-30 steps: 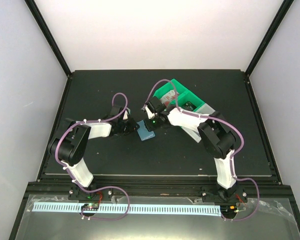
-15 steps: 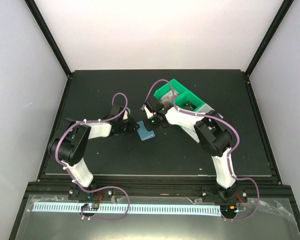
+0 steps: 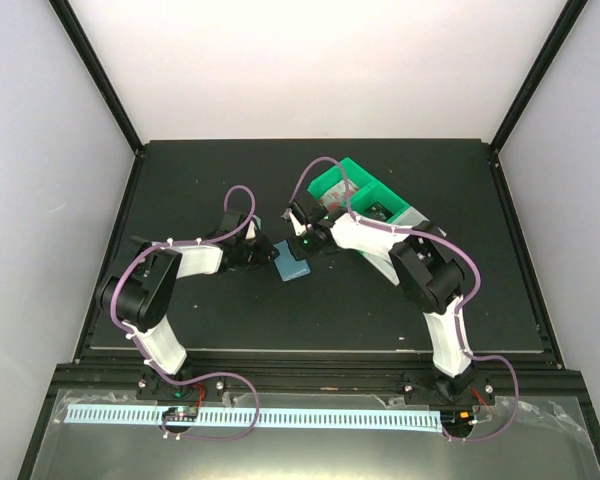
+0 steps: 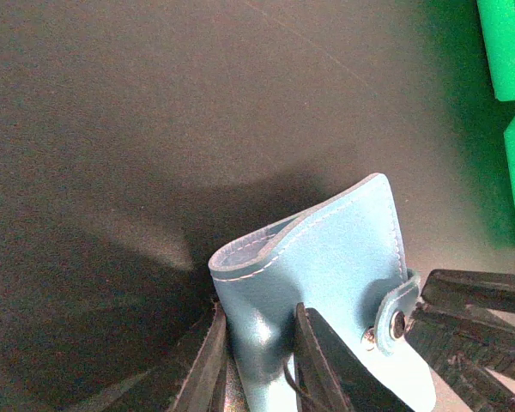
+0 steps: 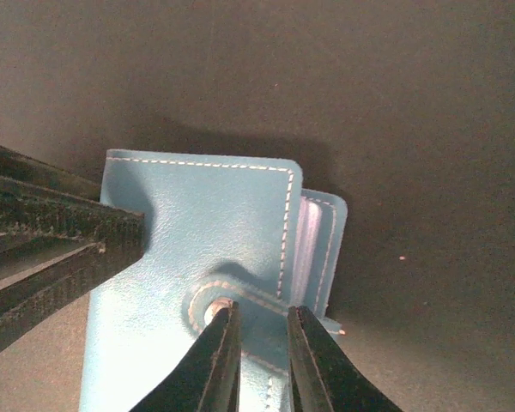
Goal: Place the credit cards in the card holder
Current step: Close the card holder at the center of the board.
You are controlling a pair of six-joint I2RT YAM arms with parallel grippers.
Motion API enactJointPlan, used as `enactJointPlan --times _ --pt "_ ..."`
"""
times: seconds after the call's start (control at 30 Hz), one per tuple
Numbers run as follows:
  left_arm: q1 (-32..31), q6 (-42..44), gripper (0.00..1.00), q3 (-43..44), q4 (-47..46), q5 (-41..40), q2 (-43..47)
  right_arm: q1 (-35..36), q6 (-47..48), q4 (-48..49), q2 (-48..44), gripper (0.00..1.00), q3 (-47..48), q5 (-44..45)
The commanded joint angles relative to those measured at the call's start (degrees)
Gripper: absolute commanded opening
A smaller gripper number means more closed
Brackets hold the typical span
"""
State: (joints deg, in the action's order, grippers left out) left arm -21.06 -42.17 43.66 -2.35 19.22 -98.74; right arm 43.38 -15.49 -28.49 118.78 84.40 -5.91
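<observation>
The teal-blue card holder [image 3: 292, 263] is at the middle of the black table, held in my left gripper. In the left wrist view my left gripper [image 4: 259, 343] is shut on the folded body of the card holder [image 4: 326, 249]. Its snap tab [image 4: 395, 309] is at the right edge, where the right gripper's fingers [image 4: 481, 300] come in. In the right wrist view my right gripper [image 5: 262, 316] is part open over the snap tab [image 5: 240, 296] of the card holder [image 5: 197, 215]. A paler inner layer [image 5: 318, 245] sticks out on the right. No credit card shows separately.
A green bin [image 3: 355, 190] with small items and a white bin [image 3: 412, 215] stand just behind the right arm. The green bin's edge [image 4: 508, 51] shows at the top right of the left wrist view. The table is bare black matting.
The right arm's elbow has shifted slightly to the left. Both grippers and the card holder stay where they were.
</observation>
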Motion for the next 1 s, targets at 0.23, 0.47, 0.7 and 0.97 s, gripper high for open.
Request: enactJointPlan --times 0.23,0.47,0.7,0.97 --pt "0.01 0.73 0.23 -2.27 6.82 -0.86 -3.44 0.92 -0.41 0.82 -1.3 0.27 2.78 4.63" --pt "0.12 -0.49 0.23 -2.47 5.92 0.42 -4.06 4.77 -0.26 -1.33 -0.94 0.37 3.16 15.67" --pt "0.82 -2.21 0.22 -3.42 3.86 2.95 -4.58 8.65 -0.19 -3.09 1.39 0.44 4.39 22.89" --pt "1.14 -2.84 0.23 -4.11 2.94 3.97 -4.62 9.74 -0.14 -5.03 3.59 0.45 6.19 28.85"
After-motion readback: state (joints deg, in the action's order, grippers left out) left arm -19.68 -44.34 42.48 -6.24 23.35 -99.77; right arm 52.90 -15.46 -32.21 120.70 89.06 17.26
